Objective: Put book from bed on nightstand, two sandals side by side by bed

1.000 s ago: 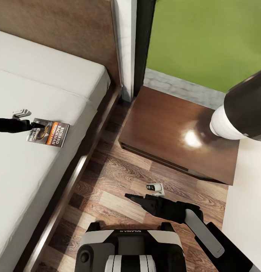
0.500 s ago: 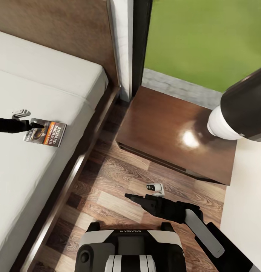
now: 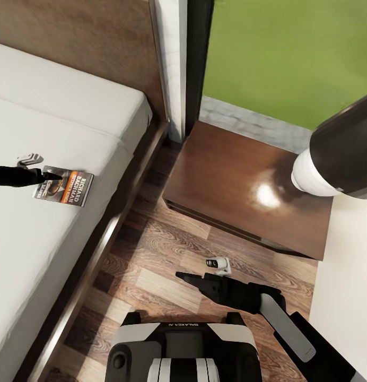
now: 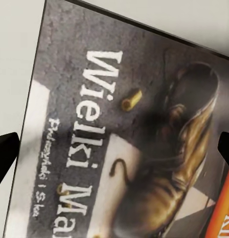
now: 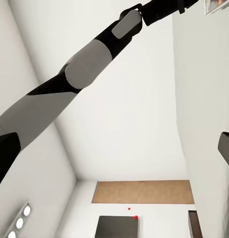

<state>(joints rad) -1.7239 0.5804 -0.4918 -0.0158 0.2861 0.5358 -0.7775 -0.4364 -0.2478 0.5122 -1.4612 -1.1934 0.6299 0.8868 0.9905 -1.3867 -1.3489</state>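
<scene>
Over on the bed (image 3: 61, 233), the book (image 3: 67, 189) lies flat on the pale mattress near the edge that faces the nightstand (image 3: 242, 191), cover up, orange band showing. Above it the left gripper (image 3: 52, 175) reaches in low, its tips over the book's far end; in the left wrist view the two dark fingertips (image 4: 5, 156) stand wide apart on either side of the cover (image 4: 124, 144). Beside the nightstand, the right gripper (image 3: 184, 276) hangs above the wood-plank floor (image 3: 151, 254), and whether its jaws are apart or together I cannot tell.
</scene>
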